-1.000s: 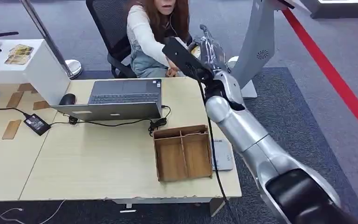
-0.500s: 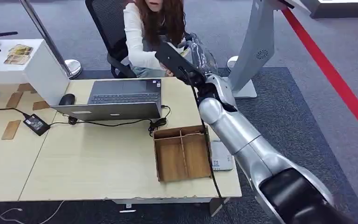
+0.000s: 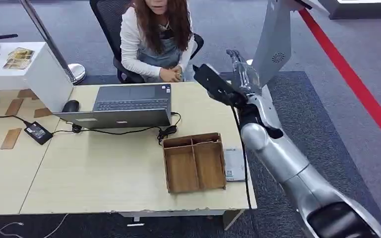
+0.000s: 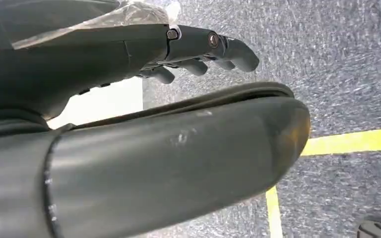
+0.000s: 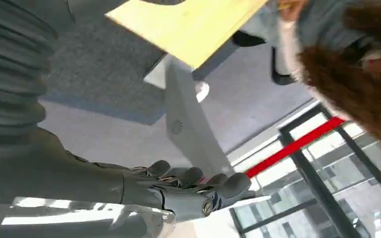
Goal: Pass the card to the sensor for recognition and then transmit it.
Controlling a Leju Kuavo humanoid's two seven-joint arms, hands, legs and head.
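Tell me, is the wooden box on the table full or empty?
Empty: both long compartments of the brown wooden divided box show bare wood inside.

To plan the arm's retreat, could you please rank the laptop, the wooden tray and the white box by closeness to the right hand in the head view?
1. Laptop, left of the right hand.
2. Wooden tray, near the table's front edge.
3. White box, far left.

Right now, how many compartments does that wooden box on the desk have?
4 show. The wooden box has two long compartments side by side, left and right, plus two narrow ones along its far end. All look empty.
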